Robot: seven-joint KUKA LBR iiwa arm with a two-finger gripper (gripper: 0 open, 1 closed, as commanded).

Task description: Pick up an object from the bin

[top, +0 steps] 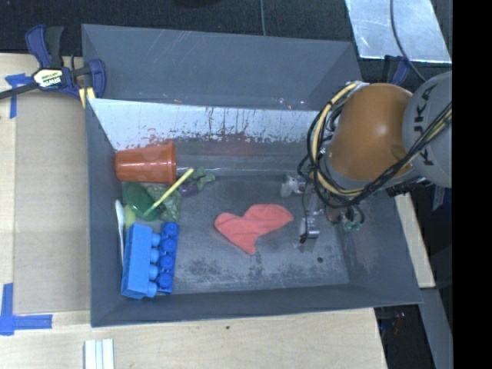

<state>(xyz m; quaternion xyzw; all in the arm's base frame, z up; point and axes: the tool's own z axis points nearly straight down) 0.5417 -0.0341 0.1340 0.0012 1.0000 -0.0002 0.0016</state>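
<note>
The gripper point(309, 233) hangs low over the bare floor of the bin point(231, 274), just right of the flat red rag point(252, 225) lying mid-bin. Its opening cannot be determined, and no item is seen in it.

Risks:
- Closing at this position is likely to catch nothing.
- The rag lies flat, so a shallow pinch at its edge may slip on lifting.

The orange cup point(146, 162) and the blue block point(150, 258) lie well apart at the left.

The hand point(308, 234) is just beside a red cloth point(252, 226)
</note>
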